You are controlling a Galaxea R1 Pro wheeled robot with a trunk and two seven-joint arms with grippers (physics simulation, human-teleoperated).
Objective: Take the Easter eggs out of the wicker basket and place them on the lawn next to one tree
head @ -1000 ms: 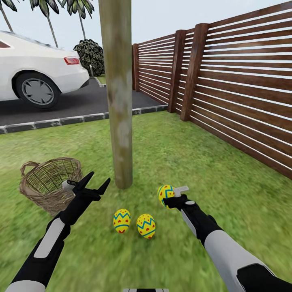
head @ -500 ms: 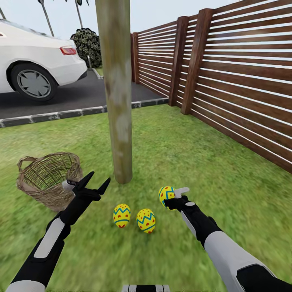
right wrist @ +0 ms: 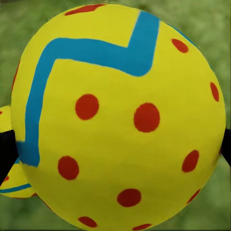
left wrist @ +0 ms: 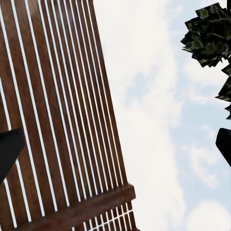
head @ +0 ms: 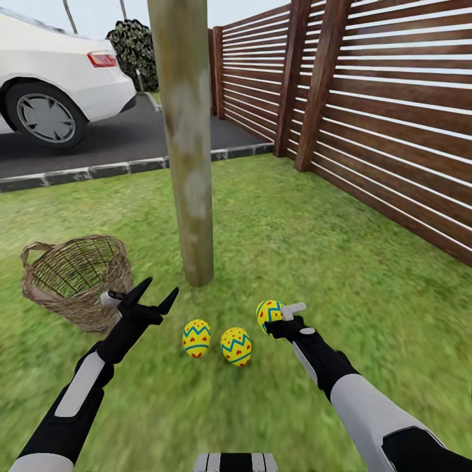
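view: the whole head picture has slid since a second ago, so the camera has tipped down and moved; car, fence and trunk sit higher or closer in frame, and that is no move of the things.
right gripper point(head: 274, 319): pinching the third egg point(head: 267, 314) above the grass, to the right of the two grounded eggs; same place against the arm as a second ago. in the right wrist view the egg point(right wrist: 118, 115) is clamped between dark fingertips point(right wrist: 6, 155) at either side, blue zigzag and red dots facing the camera.
left gripper point(head: 155, 294): fingers spread wide, holding nothing, hovering between basket and tree base; pose unchanged. in the left wrist view its dark tips point(left wrist: 8, 150) stand well apart at the two edges, with fence point(left wrist: 62, 130) and sky behind.
two eggs on the ground point(head: 196, 337) point(head: 236, 346): lying side by side, close but not touching, on the lawn point(head: 288, 242) just in front of the tree foot; not shifted against the trunk.
tree point(head: 185, 144): pale mottled trunk rising from the grass, nearly upright.
wicker basket point(head: 73, 278): on the grass left of the trunk, tipped slightly; no egg seen inside it.
beyond: white car point(head: 56, 82) on the dark driveway point(head: 137, 141) with a stone edge, a dark bush point(head: 134, 46) behind.
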